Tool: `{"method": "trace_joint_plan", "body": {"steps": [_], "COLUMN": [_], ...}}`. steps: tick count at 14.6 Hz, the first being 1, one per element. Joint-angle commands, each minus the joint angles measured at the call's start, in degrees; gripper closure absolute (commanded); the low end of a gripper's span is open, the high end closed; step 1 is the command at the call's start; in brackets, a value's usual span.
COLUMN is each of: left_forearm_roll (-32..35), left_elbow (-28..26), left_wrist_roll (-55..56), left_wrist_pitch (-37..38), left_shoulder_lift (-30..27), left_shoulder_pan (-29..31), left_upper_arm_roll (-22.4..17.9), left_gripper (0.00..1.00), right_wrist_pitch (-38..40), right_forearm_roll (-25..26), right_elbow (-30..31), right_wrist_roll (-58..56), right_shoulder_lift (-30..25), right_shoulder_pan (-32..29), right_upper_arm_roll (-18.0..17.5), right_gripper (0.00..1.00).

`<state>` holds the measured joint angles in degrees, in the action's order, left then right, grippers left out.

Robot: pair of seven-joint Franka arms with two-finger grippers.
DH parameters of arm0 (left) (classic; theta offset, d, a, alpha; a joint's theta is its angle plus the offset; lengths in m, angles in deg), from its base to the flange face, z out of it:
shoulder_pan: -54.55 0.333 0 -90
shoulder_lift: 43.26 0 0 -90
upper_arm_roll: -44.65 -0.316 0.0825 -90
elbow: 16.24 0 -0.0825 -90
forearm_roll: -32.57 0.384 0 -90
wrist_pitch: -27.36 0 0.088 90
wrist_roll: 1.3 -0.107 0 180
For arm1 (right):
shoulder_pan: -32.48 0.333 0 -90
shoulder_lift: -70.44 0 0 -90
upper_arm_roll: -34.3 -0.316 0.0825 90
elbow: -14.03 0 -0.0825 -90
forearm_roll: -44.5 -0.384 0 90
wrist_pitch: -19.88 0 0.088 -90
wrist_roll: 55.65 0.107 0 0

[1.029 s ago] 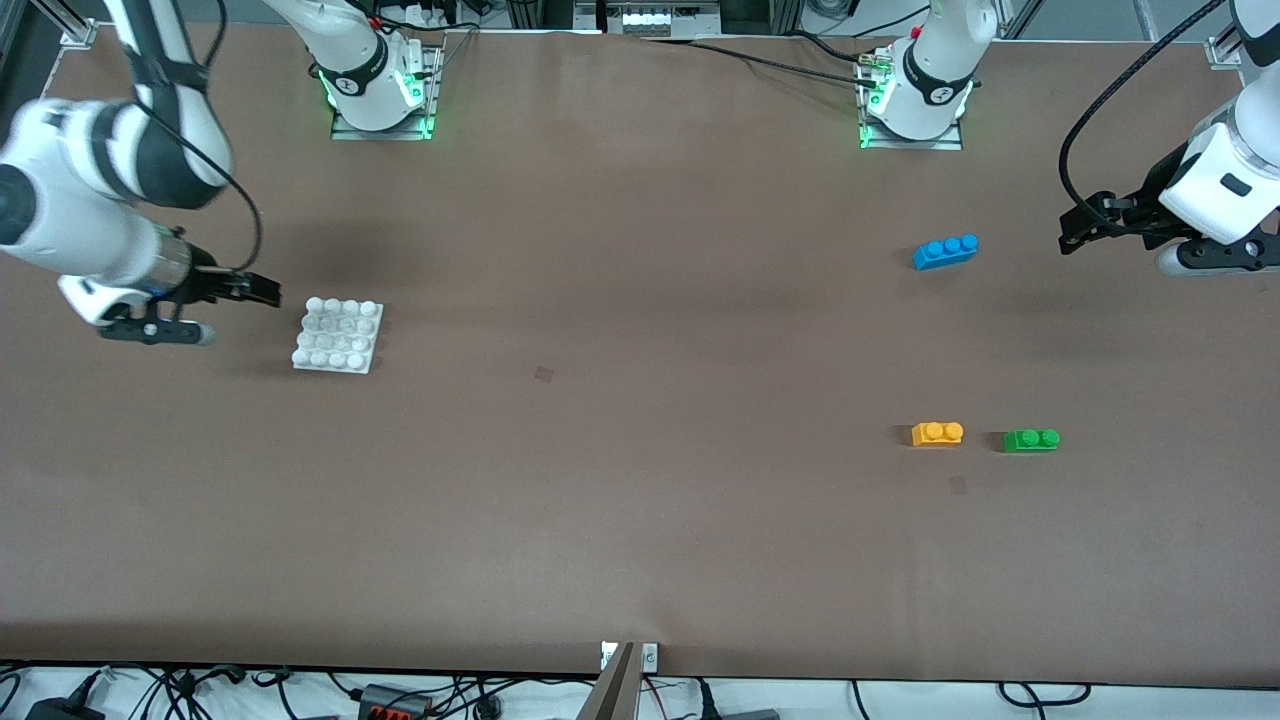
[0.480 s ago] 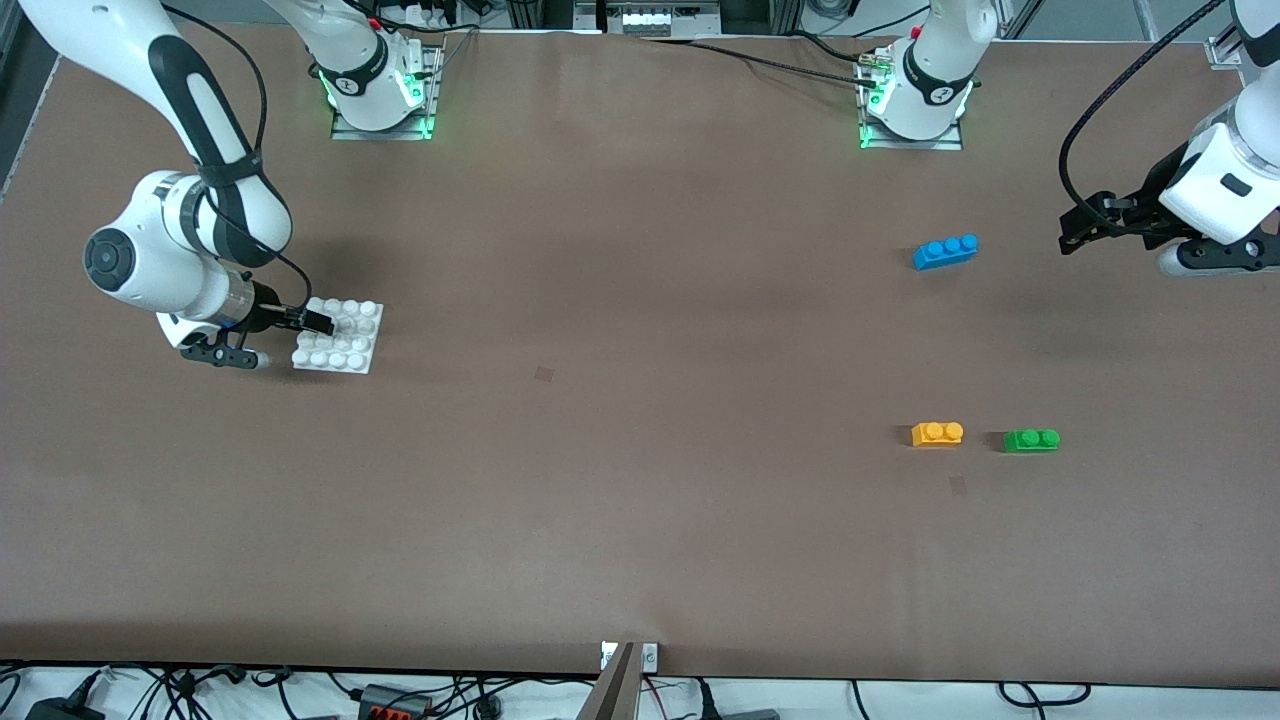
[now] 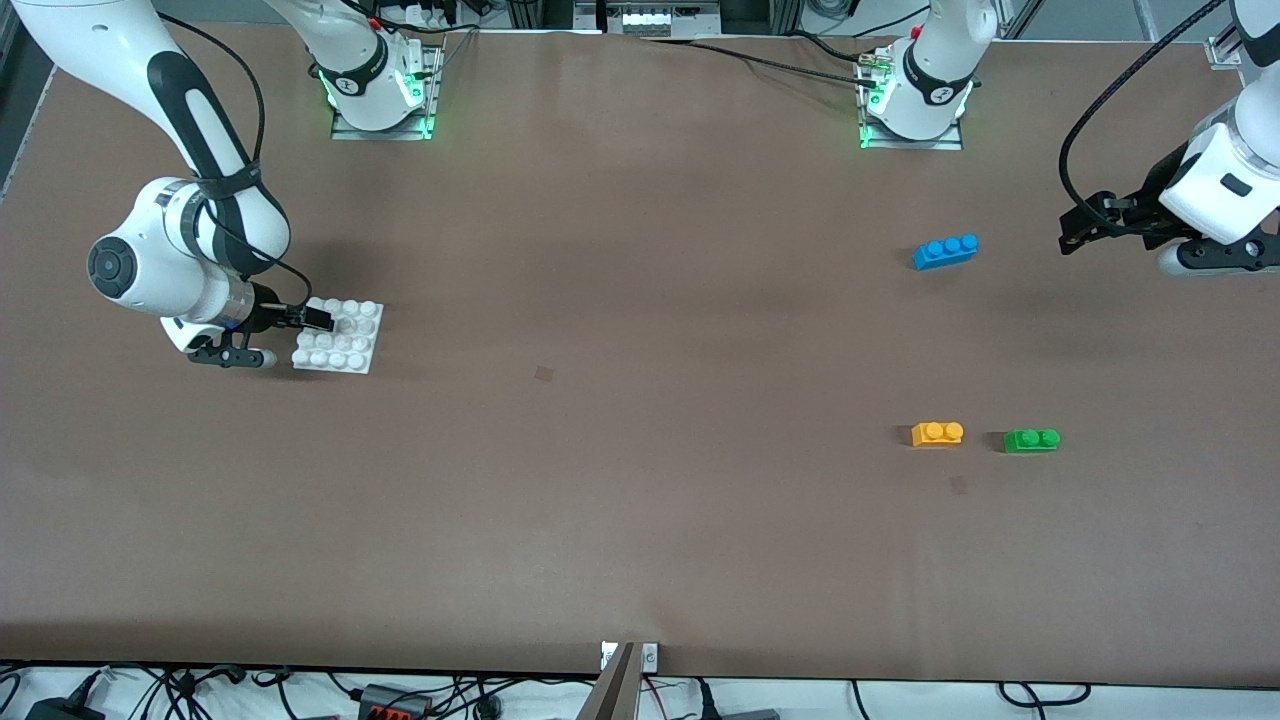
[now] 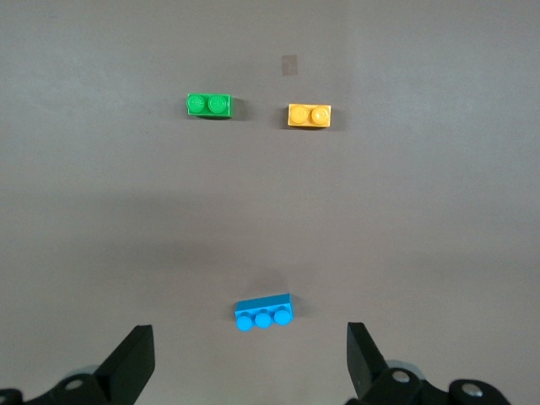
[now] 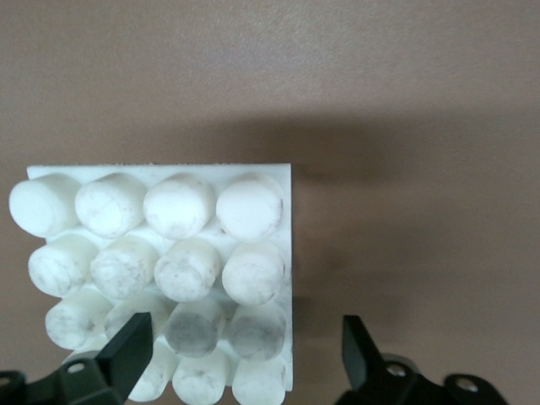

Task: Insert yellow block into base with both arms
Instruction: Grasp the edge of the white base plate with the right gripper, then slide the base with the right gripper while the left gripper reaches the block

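The right gripper (image 3: 318,318), jaws spread, is hanging low over the base (image 3: 339,337) at the right arm's end of the table, probably to steady it. The left gripper (image 3: 1072,232), jaws also spread, is waiting above the left arm's end. The yellow block (image 3: 937,433) is lying studs up beside the green brick (image 3: 1031,440), nearer the front camera than the blue brick (image 3: 945,250), its long axis running along the table's length.
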<state>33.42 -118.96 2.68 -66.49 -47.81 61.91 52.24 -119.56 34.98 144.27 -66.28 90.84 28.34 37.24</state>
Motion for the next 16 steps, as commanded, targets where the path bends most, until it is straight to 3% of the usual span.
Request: {"method": "trace_joint_plan", "body": {"steps": [1,7,10,16], "left_forearm_roll": [-1.7,-1.7,-1.8,-3.1], "left_elbow": [1.9,1.9,1.9,1.7], "left_wrist_roll": [-1.3,-1.3,-1.3,-2.0], "left_wrist_pitch": [1.3,1.3,1.3,-0.5], "left_shoulder_lift": [1.0,0.9,1.0,3.1], "left_shoulder_pan": [0.4,0.4,0.5,1.2], "left_upper_arm_roll": [-0.1,-0.1,-0.1,-0.2], "left_gripper": [0.0,0.0,0.0,0.0], "right_wrist_pitch": [-0.8,-1.6,-1.6,-1.4], "right_forearm_roll": [-1.5,-1.6,-5.4,-5.8], "right_elbow": [-0.5,-0.5,-0.6,-1.9], "right_wrist_roll": [-3.9,-3.9,-4.0,-6.7], "right_shoulder_lift": [1.9,2.9,3.4,3.9], "right_shoulder_pan": [-1.1,-1.4,-0.7,-0.8], "right_upper_arm_roll": [-0.6,-0.7,-0.7,-0.7], "right_gripper": [0.12,0.18,0.18,0.22]}}
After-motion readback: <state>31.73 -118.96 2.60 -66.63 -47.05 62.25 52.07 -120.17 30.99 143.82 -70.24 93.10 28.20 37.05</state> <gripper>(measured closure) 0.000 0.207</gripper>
